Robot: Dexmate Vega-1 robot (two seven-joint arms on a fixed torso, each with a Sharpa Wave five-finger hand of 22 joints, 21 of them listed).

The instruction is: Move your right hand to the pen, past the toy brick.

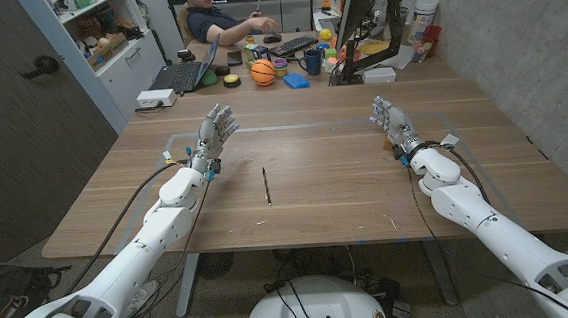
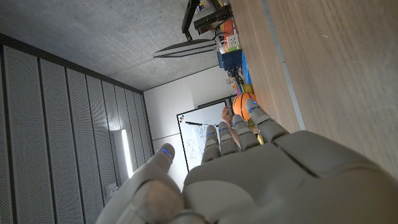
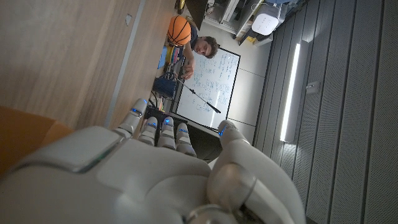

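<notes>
Left hand (image 1: 216, 132) over the table's (image 1: 326, 191) left part, fingers apart and reaching up, holding nothing. Same hand in left wrist view (image 2: 249, 168) — fingers spread, nothing between them.

Pen (image 1: 265, 183) lying on the wood near the table's middle, closer to the left hand than the right, pointing roughly away from the robot. Touching nothing, well apart from both hands. No toy brick clearly made out on the near table.

Right hand (image 1: 392, 121) over the table's right part, fingers loose and apart, empty, far from the pen. In right wrist view (image 3: 155, 168) fingers extended, nothing grasped.

Behind, at the far edge: laptop (image 1: 180, 76), orange ball (image 1: 262, 72), blue mug (image 1: 311, 62), monitor (image 1: 359, 13), small clutter — person (image 1: 216, 21) seated there, arm out over the desk.
</notes>
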